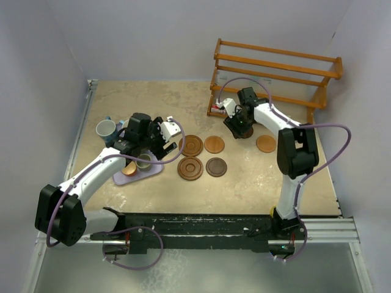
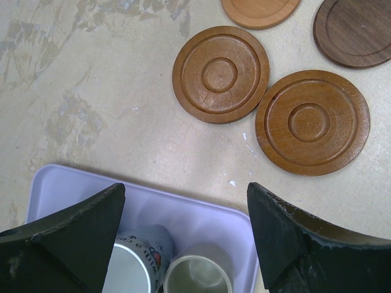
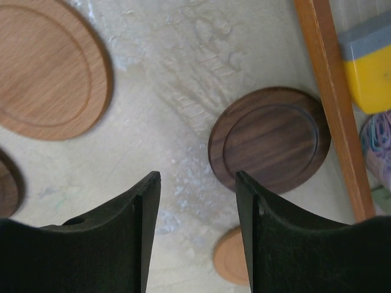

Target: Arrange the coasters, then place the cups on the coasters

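Observation:
Four coasters lie in a square group: two grooved mid-brown ones (image 1: 190, 145) (image 1: 190, 168), a light one (image 1: 214, 144) and a dark one (image 1: 216, 166). Another light coaster (image 1: 266, 143) lies to the right. My right gripper (image 3: 197, 183) hangs open over bare table, just beside a dark coaster (image 3: 269, 140) by the rack. My left gripper (image 2: 186, 188) is open above the lavender tray (image 2: 183, 207), which holds a printed white cup (image 2: 131, 262), a grey-green cup (image 2: 198, 278) and a copper-orange cup (image 1: 129, 169). A light-blue cup (image 1: 105, 129) stands in the back left part of the tray.
A wooden rack (image 1: 275, 76) stands at the back right, its lower rail (image 3: 333, 104) close to the right gripper, with a yellow and grey item (image 3: 369, 79) behind it. The table's walls close in on the left and at the back.

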Robot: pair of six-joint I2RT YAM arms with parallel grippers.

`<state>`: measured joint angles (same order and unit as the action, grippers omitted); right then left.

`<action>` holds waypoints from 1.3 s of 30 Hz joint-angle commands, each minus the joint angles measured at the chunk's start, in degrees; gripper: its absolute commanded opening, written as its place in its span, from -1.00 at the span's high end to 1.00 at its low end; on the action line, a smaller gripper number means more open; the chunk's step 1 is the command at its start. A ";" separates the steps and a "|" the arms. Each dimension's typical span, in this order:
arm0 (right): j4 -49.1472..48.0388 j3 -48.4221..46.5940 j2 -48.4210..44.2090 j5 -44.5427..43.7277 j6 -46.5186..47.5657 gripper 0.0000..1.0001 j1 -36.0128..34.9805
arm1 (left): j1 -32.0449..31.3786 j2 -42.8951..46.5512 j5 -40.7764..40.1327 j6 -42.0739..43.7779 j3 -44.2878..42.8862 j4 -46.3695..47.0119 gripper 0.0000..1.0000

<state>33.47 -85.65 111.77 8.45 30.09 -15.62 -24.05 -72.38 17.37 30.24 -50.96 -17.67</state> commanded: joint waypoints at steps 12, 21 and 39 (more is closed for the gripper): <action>3.04 -7.78 8.34 0.43 0.53 0.07 0.67 | 0.48 0.85 0.92 0.87 -0.06 1.94 -0.56; 5.29 -6.55 8.43 1.38 1.70 0.29 0.76 | 0.50 1.61 0.99 0.88 0.20 1.67 -0.56; 3.30 6.27 0.06 3.51 1.75 0.48 -0.79 | 0.48 2.55 1.52 0.77 0.25 1.43 -0.56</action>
<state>34.59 -82.89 114.67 9.47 31.86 -15.18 -24.01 -71.42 17.39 30.26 -50.85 -17.67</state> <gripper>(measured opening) 0.268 0.778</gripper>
